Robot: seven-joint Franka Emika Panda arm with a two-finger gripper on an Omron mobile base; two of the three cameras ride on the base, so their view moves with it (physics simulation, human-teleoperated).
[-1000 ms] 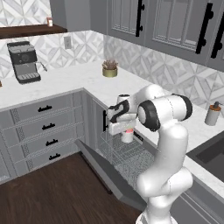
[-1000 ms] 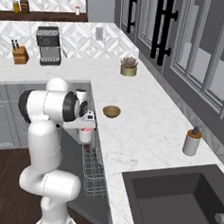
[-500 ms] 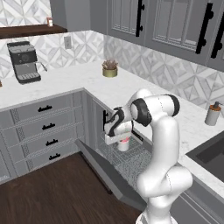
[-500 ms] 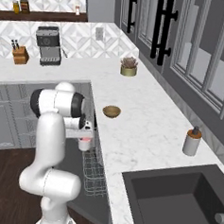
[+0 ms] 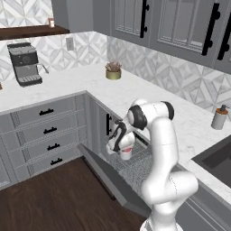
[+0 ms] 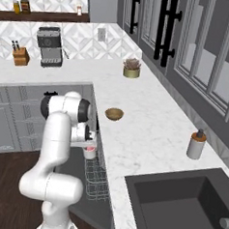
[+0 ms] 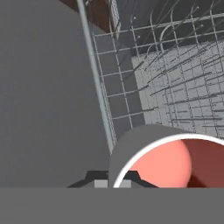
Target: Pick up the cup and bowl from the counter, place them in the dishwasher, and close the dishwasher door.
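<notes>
Cup (image 5: 126, 153) — white outside, salmon-red inside, held mouth-up at the gripper (image 5: 121, 145) with the jaws closed on it, low over the grey wire rack (image 5: 140, 163) of the dishwasher (image 6: 96, 180); judged to be carried upright so it can be set straight down among the tines. Dishwasher door (image 5: 110, 178) — grey panel dropped open toward the floor, left so because loading was not finished. Bowl (image 6: 114, 113) — golden-brown, on the counter (image 6: 148, 138) well apart from the arm, untouched, judged the next item to fetch. Left base view gave the door's slope, the cup hanging above the rack and the coffee machine (image 5: 26, 64) far along the counter; it did not give the bowl, which the right base view supplied together with the soap dispenser (image 6: 196, 144) by the sink (image 6: 177, 208). Hand view offered what neither base camera could: the cup's rim and red interior (image 7: 168, 164) close at the bottom, the rack grid (image 7: 175, 87) directly beneath, and the door's flat inner face (image 7: 48, 96) alongside — whether the cup already touched the wire could not be told
</notes>
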